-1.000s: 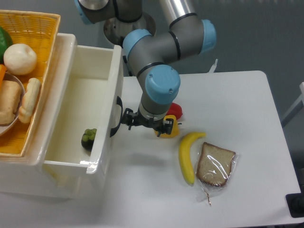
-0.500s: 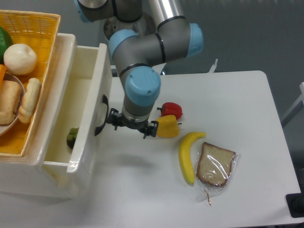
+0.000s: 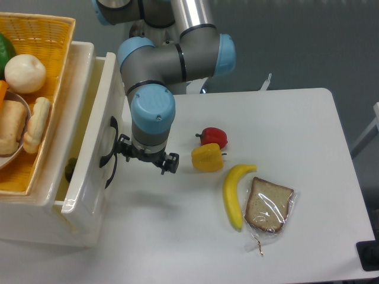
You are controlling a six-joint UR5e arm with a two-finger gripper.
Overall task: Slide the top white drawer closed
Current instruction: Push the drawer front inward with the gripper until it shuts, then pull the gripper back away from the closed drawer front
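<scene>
Fixed cam, only view I've got: my gripper (image 3: 147,160) is pressed up vs the front panel of the top white drawer (image 3: 93,139), by its black handle (image 3: 110,152). Compared w/ a sec ago the drawer has slid well left into the cabinet (image 3: 59,222); the open gap is now a thin strip, so I judge the close is mostly done, w/ a bit of travel left. Jaw state: open, both fingertips show below the wrist body. Small dark-green item (image 3: 70,170) inside the drawer barely shows now. Counts: 1 yellow basket (image 3: 41,29) on top of the cabinet, 1 red pepper (image 3: 212,137), 1 yellow pepper (image 3: 207,157), 1 banana (image 3: 234,195), 1 bagged bread slice (image 3: 269,205), all on the table (image 3: 308,130) and unmoved.
</scene>
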